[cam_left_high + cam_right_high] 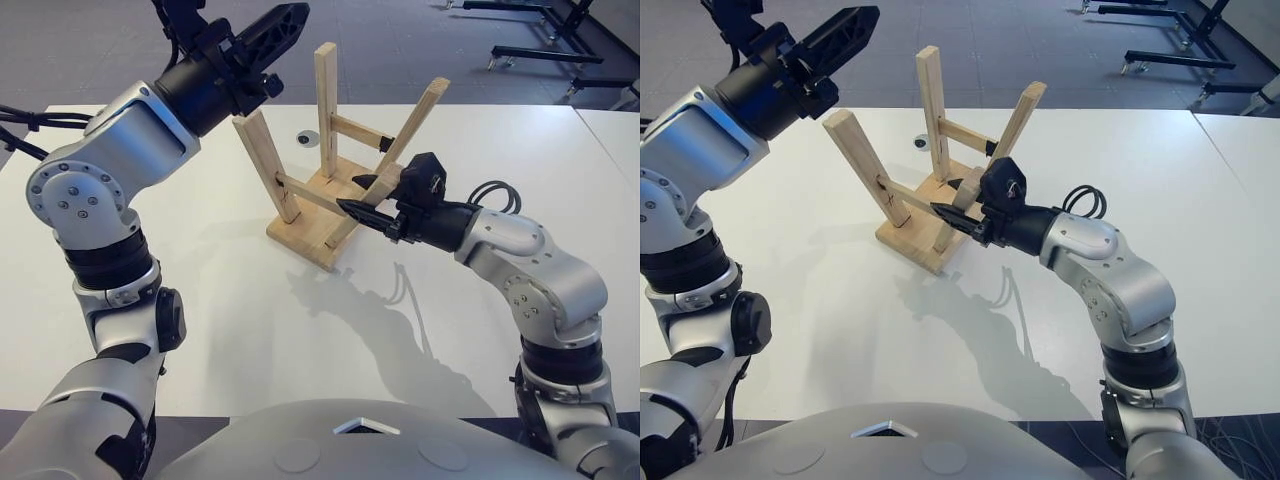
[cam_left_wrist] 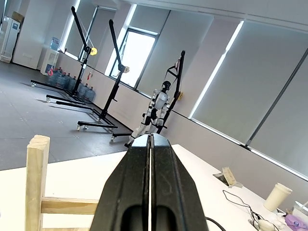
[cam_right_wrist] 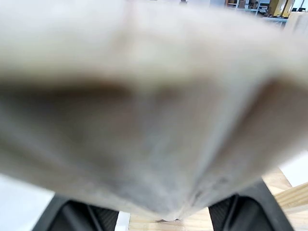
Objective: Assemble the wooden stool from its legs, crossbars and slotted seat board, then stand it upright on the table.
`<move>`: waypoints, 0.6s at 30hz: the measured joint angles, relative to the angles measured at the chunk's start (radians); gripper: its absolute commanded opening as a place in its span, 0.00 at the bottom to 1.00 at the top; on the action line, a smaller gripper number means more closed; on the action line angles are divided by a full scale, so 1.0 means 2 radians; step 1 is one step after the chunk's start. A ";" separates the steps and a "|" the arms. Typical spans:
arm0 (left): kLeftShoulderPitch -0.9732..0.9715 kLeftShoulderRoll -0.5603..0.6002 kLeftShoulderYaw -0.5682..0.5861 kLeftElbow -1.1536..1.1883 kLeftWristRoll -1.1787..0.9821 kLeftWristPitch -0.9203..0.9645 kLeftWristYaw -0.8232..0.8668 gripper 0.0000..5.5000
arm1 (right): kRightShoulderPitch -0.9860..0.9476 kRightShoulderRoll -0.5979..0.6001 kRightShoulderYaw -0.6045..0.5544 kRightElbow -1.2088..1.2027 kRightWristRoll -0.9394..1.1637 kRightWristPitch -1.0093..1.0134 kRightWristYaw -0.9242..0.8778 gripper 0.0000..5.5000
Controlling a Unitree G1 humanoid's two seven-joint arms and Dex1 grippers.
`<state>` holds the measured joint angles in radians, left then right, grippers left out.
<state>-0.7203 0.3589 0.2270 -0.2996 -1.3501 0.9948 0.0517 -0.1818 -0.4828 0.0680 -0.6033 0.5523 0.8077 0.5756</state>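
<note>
Left eye view, nearest first: the right end effector (image 1: pixel 350 193) reaches in low over the white bench (image 1: pixel 200 300), its two black fingers clamped on either side of the leaning pale wooden leg (image 1: pixel 415 125) of the upturned light wooden stool (image 1: pixel 310 200). The right wrist view has that leg's wood pressed close between the finger bases. A looped black cable (image 1: pixel 495 190) sits on the right forearm behind the wrist.

The stool stands near the bench's middle with its rectangular wooden seat board (image 1: pixel 300 242) down on the surface and its legs pointing up. A slanted wooden leg (image 1: pixel 268 165) rises on the left and a straight upright wooden leg (image 1: pixel 326 110) stands behind. One thin wooden crossbar (image 1: pixel 310 193) runs from the slanted leg toward the gripped one. A second thin crossbar (image 1: pixel 360 132) joins the upright leg to a fourth, back right leg higher up.

Above and left of the stool, the left end effector (image 1: pixel 298 12) hangs in the air, touching nothing, its fingers pressed together with only a hairline seam between them in the left wrist view.

Farther off, a small round grommet (image 1: pixel 306 138) is set in the bench top. Beyond the bench, black wheeled metal stands (image 1: pixel 545 50) rest on the grey floor.
</note>
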 measured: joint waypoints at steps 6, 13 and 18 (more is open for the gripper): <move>0.000 0.006 -0.013 0.015 0.005 0.000 -0.017 0.01 | 0.039 0.014 0.003 0.005 0.010 -0.062 0.033 0.37; 0.000 0.007 -0.019 0.016 0.012 0.000 -0.023 0.01 | 0.037 0.010 0.005 0.017 0.010 -0.077 0.044 0.37; 0.000 0.007 -0.019 0.017 0.014 0.000 -0.023 0.01 | 0.036 0.005 0.010 0.017 0.009 -0.083 0.044 0.37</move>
<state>-0.7205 0.3726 0.1899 -0.2652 -1.3230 0.9957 0.0056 -0.1091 -0.4732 0.0877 -0.5700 0.5696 0.6422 0.6631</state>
